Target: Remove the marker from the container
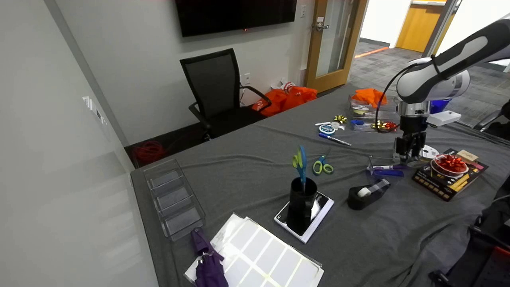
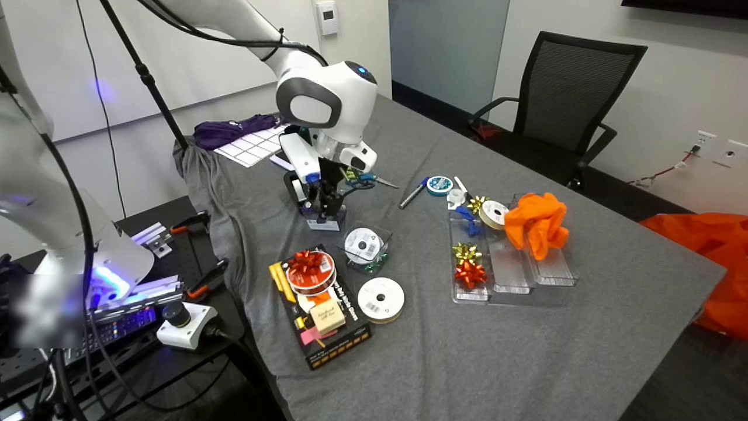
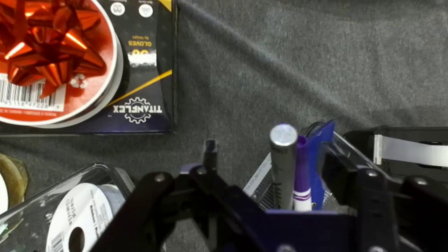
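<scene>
Office room, pale walls (image 1: 131, 59), table (image 2: 526, 362) under matte gray cloth (image 1: 247, 151) with soft creases. Gripper (image 3: 273, 168) was at the clear, hard-walled container (image 2: 325, 222); its fingers stood apart, one either side of the contents in the wrist view. Task item was in there: silver marker (image 3: 284, 164), cylindrical, showing its flat round end in the wrist view, and close beside it a purple marker (image 3: 302, 171), white-barreled with purple rings. Couldn't tell which was meant. Flat blue piece (image 3: 320, 161) sat just right of them in that frame; couldn't tell whether the finger on that side touched it. Edges: rounded black tape dispenser (image 1: 357, 201) near the container; glossy glove box (image 3: 147, 80) at upper left of the wrist frame, red foil bow (image 3: 49, 45) and red ribbon spool (image 3: 84, 96) on it; clear plastic case (image 3: 101, 167) with a white-faced spool (image 3: 66, 217) at lower left. Open room: creased cloth over the upper right of the wrist frame, plus a wide stretch toward the table corner at right in an exterior view. View differences: only the wrist gave the silver marker's round end; black mug (image 1: 301, 203) with scissors (image 1: 301, 167) in it showed in an exterior view, outside the wrist frame; orange fabric (image 2: 537, 225) crumpled on a clear divided tray (image 2: 509, 275) showed in both exterior views.
</scene>
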Tool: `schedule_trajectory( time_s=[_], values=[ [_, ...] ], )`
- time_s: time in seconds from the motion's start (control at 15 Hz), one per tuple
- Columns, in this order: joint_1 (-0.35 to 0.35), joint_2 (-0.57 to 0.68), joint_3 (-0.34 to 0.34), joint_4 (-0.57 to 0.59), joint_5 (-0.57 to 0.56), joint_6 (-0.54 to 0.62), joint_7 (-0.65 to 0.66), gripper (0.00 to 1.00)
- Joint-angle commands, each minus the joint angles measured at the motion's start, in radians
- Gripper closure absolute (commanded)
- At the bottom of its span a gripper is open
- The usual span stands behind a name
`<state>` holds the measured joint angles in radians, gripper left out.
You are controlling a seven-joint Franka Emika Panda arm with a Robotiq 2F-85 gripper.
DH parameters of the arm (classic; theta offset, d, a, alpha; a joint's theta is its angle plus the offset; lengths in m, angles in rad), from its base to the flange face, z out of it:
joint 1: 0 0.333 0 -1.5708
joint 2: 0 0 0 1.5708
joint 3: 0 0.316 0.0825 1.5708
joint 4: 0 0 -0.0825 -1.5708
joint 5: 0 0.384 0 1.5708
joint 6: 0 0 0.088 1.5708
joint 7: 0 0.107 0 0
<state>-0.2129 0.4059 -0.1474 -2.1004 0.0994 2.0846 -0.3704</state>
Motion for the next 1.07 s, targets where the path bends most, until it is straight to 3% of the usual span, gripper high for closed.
schedule_trajectory(
  time_s=[0.0, 0.4, 1.0],
  values=[
    [-0.036, 0.012, 0.027, 0.003, 0.018, 0.004, -0.033, 0.55],
    [-0.043, 0.008, 0.03, -0.001, 0.014, 0.01, -0.036, 0.97],
    [-0.054, -0.056, 0.046, -0.014, 0.064, -0.041, -0.1, 0.96]
  ],
)
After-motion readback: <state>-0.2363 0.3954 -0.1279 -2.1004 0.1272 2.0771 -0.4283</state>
